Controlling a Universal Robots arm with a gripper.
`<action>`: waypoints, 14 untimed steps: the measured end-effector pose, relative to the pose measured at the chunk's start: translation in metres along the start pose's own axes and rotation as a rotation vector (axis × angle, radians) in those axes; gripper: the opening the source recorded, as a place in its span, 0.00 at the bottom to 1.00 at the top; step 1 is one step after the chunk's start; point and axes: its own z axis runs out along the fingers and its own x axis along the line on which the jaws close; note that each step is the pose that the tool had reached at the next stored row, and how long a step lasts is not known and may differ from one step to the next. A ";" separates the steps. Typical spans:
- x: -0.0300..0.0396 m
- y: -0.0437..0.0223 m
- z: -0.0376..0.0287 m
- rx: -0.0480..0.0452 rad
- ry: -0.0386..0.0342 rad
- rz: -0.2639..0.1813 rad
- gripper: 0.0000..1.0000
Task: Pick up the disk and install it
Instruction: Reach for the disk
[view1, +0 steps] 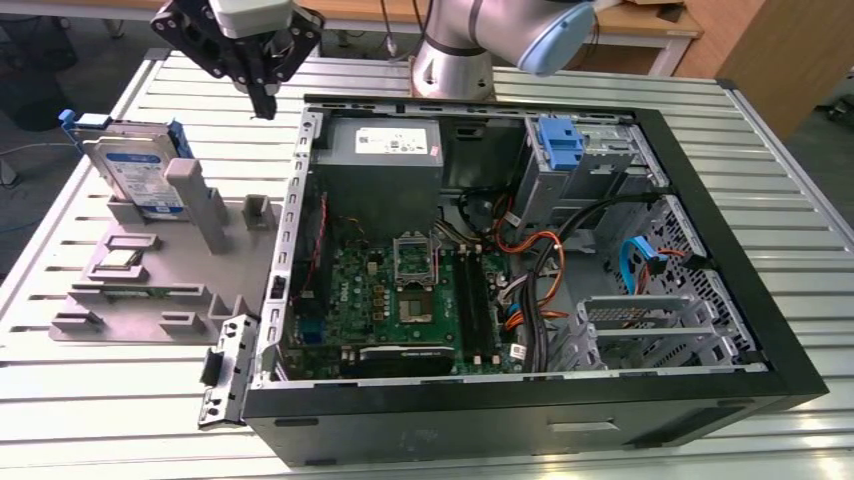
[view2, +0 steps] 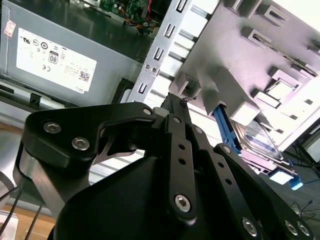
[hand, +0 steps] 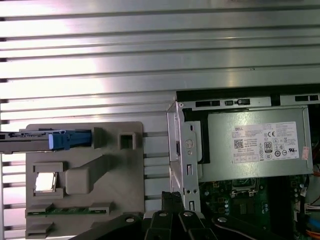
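Slatted table (view1: 94, 410); disk (view1: 138, 172) base hidden in holder (view1: 140, 295); gripper (view1: 267, 106) closed, apart.

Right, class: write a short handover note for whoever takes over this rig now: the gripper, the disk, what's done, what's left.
Gripper: shut and empty, hanging near a corner of the open computer case, apart from the disk.
Disk: standing on edge in the grey fixture, at the exterior view's left.
Done: nothing yet.
Left: pick up the disk and install it.
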 end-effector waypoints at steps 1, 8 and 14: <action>0.0016 -0.0001 0.0000 0.0000 -0.0002 0.000 0.11; 0.0054 -0.0004 0.0000 -0.0001 -0.0003 0.000 0.11; 0.0055 -0.0004 0.0000 -0.0001 -0.0003 0.000 0.11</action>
